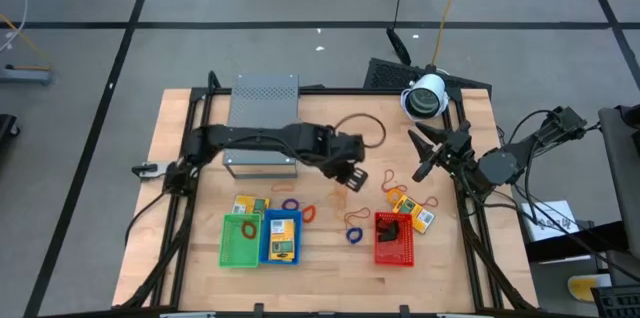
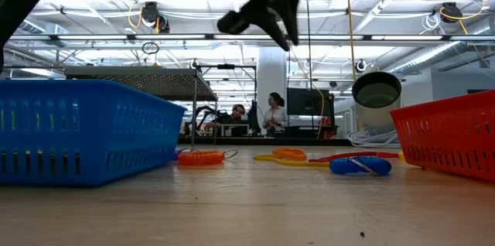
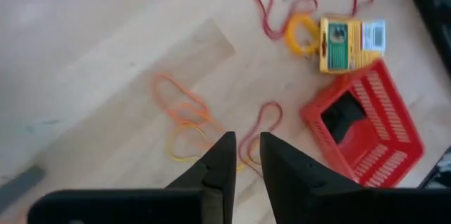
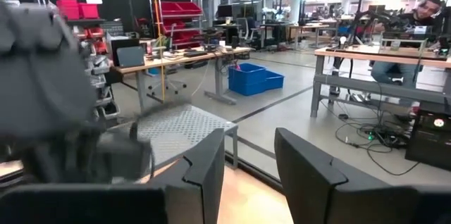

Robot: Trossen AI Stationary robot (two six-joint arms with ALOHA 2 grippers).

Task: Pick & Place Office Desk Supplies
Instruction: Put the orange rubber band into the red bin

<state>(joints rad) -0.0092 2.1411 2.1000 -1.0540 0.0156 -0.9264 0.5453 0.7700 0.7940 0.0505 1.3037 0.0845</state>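
Note:
My left gripper [image 1: 352,176] hangs above the middle of the table, pointing steeply down, its fingers a narrow gap apart [image 3: 246,157]. Below it lie orange rubber bands [image 3: 184,115] and a red loop [image 3: 264,118]; the loop's near end runs in behind the fingertips. A yellow packet [image 3: 349,41] lies beside more red loops [image 3: 264,5], just beyond the red basket [image 3: 363,132]. Other packets lie by the green basket [image 1: 240,240] and in the blue basket [image 1: 281,238]. My right gripper [image 1: 422,166] waits open and level at the table's right, with nothing between its fingers [image 4: 250,160]. My left gripper has the red loop's near end [image 3: 246,155] showing in the narrow gap between its fingertips. The fingers point down from above. I cannot tell whether they touch the loop or only stand over it.
A grey perforated metal box [image 1: 263,108] stands at the far left-centre, behind the left arm. A white open container sits at the far right. A blue band [image 1: 352,235] lies left of the red basket. Bare wood shows along the table's near edge.

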